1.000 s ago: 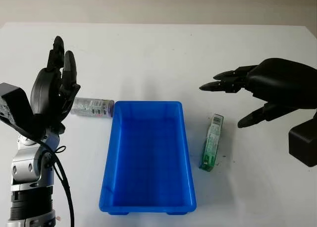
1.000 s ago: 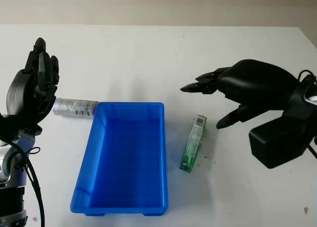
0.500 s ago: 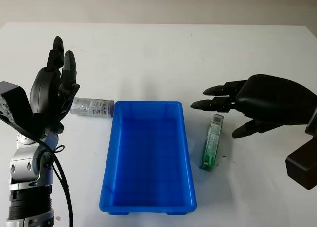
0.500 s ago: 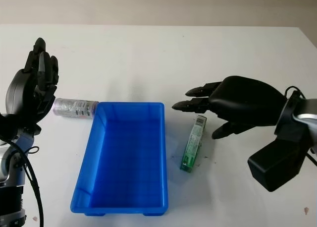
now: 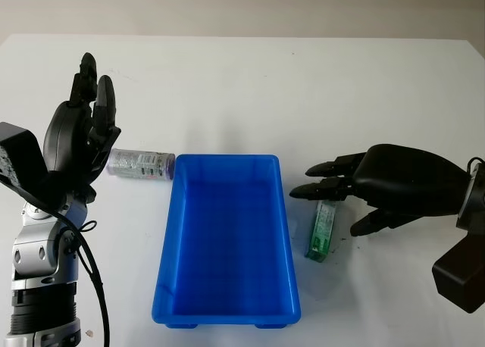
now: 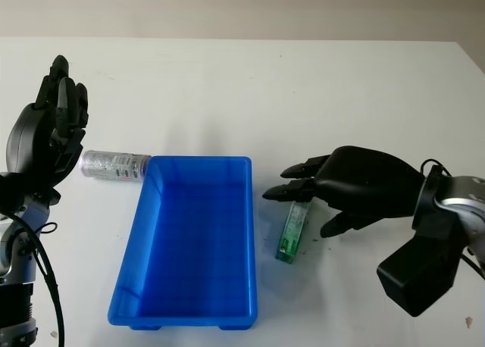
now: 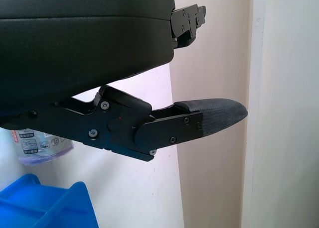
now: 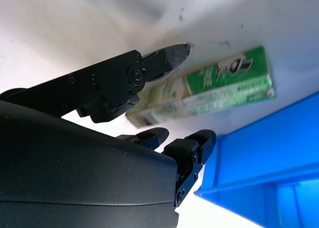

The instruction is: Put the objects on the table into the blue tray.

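I've got the right hand (image 5: 356,199) low over the far end of the green box (image 5: 321,231), two fingers on the tray side of it and the thumb (image 5: 369,222) on the outer side, straddling it. Fingers are released, nothing gripped; in the right wrist view the thumb tip (image 8: 172,53) sits right at the box's (image 8: 219,83) edge near the table, but I can't tell whether it actually touches. The green box lies flat on the white table (image 5: 250,89), long axis roughly parallel to the blue tray (image 5: 176,233), just beside the tray's right wall. I see nothing inside the tray, which sits centre-front. The clear bottle (image 5: 141,164) with a printed label lies on its side at the tray's far left corner, one end close to the tray rim; can't tell if it touches. My left hand (image 5: 83,135) is raised at the left edge, upright, open, holding nothing, near the bottle but above it. The left wrist view shows one finger (image 7: 209,116) extended, with the bottle (image 7: 40,142) and a tray corner (image 7: 50,208) below the hand.
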Tool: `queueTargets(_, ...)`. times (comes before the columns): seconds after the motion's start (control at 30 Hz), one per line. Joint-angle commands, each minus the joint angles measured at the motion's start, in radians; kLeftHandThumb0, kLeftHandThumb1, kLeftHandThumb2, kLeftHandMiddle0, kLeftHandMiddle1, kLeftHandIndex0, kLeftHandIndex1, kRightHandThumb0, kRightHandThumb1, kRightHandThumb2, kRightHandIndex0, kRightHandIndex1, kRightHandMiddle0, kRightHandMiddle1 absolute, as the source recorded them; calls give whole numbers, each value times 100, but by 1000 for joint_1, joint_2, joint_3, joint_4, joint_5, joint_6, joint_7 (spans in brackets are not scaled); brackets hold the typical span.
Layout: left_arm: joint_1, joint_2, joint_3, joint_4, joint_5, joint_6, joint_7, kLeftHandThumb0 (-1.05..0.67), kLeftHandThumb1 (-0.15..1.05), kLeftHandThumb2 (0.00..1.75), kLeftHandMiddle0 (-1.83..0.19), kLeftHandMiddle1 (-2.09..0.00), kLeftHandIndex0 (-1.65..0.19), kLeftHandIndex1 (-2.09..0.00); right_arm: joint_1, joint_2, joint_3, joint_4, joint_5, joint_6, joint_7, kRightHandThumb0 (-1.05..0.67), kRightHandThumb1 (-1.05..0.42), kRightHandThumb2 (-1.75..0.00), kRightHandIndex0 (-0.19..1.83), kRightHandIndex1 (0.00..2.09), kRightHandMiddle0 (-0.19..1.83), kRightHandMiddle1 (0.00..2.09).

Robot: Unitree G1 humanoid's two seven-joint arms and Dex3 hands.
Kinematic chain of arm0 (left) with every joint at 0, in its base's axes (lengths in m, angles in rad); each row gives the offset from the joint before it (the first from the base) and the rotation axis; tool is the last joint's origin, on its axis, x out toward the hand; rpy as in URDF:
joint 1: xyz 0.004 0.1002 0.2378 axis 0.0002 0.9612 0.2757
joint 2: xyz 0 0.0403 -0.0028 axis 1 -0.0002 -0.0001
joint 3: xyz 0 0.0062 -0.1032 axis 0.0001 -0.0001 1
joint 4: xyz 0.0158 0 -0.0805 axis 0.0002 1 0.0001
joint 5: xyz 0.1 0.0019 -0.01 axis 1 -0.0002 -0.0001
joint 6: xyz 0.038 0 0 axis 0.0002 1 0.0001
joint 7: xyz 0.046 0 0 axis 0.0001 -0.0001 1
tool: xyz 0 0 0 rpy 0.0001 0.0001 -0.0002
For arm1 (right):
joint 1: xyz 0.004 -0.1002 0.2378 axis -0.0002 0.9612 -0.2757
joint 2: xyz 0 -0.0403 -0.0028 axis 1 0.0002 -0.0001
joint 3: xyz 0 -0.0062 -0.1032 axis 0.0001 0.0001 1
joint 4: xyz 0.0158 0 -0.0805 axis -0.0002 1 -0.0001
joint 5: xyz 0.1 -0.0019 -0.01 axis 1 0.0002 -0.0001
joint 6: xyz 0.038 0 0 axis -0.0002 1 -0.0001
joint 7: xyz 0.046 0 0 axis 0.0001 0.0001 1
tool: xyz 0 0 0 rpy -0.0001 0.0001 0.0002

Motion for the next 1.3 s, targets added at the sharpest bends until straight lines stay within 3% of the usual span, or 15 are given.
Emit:
queueTargets(0.0, -17, 8, 7, -14, -3, 1, 0, -76, 105, 62, 19, 0, 19, 0, -3, 22, 0, 45, -58, -80, -74, -27, -92, -6, 52, 44, 41, 62)
queueTargets(0.03, -18, 7, 8, -14, -5, 1, 1, -76, 105, 61, 19, 0, 19, 0, -9, 28, -1, 65, -90, -113, -112, -27, -94, -6, 29, 116, 23, 115)
queueTargets(0.1, -18, 7, 8, -16, -5, 4, 3, -76, 105, 61, 19, 0, 19, 0, -21, 35, -7, 94, -184, -166, -201, -30, -96, -6, 14, 170, 16, 145)
queueTargets(0.13, -17, 7, 8, -17, -6, 4, 1, -76, 105, 61, 19, 0, 19, 0, -28, 36, -9, 107, -237, -185, -247, -34, -97, -6, 15, 176, 17, 151)
queueTargets(0.27, -14, 7, 7, -18, -2, 0, 2, -76, 105, 62, 19, 0, 19, 0, -50, 40, -7, 143, -418, -222, -445, -45, -103, -7, 37, 162, 24, 167)
queueTargets(0.33, -16, 4, 10, -15, -7, 0, 3, -76, 105, 61, 19, 0, 19, 0, -65, 41, 5, 166, -479, -230, -535, -47, -104, -12, 45, 194, 29, 190)
queueTargets(0.43, -17, 2, 11, -13, -9, 1, 5, -75, 105, 60, 19, 0, 19, 0, -85, 34, 28, 183, -540, -225, -621, -49, -105, -20, 59, 208, 34, 206)
queueTargets(0.53, -16, 7, 4, -11, 1, 0, 4, -76, 105, 61, 19, 0, 19, 0, -108, 27, 48, 192, -583, -205, -686, -48, -105, -21, 72, 209, 42, 209)
queueTargets(0.6, -16, 7, 2, -11, 2, 1, 5, -77, 105, 61, 19, 0, 19, 0, -132, 29, 55, 209, -587, -195, -722, -46, -105, -22, 71, 209, 38, 209)
queueTargets(0.67, -17, 5, 3, -9, 3, -1, 8, -77, 105, 61, 19, 0, 19, 0, -170, 26, 54, 221, -603, -157, -764, -46, -105, -26, 71, 209, 46, 209)
queueTargets(0.73, -17, 8, 0, -7, 6, -3, 4, -77, 105, 61, 19, 0, 19, 0, -227, 24, 45, 248, -597, -98, -785, -47, -105, -24, 71, 209, 51, 209)
queueTargets(0.8, -20, 11, 0, -1, 4, -7, -5, -77, 105, 62, 19, 0, 19, 0, -302, 27, 36, 296, -562, -47, -792, -48, -105, -16, 62, 209, 42, 209)
queueTargets(0.93, -24, 8, -4, 1, 12, -5, -1, -78, 105, 62, 19, 0, 19, 0, -460, 26, 59, 378, -597, 19, -919, -51, -104, -7, 64, 209, 50, 209)
queueTargets(1.07, -24, 1, -3, -2, 6, 0, -1, -77, 105, 61, 19, 0, 19, 0, -569, 86, 62, 380, -531, 56, -956, -55, -100, -5, 79, 209, 66, 209)
queueTargets(1.27, -21, -9, -3, -3, 3, -3, 6, -76, 105, 60, 19, 0, 19, 0, -579, 199, 74, 242, -400, 89, -879, -56, -99, -5, 94, 209, 81, 209)
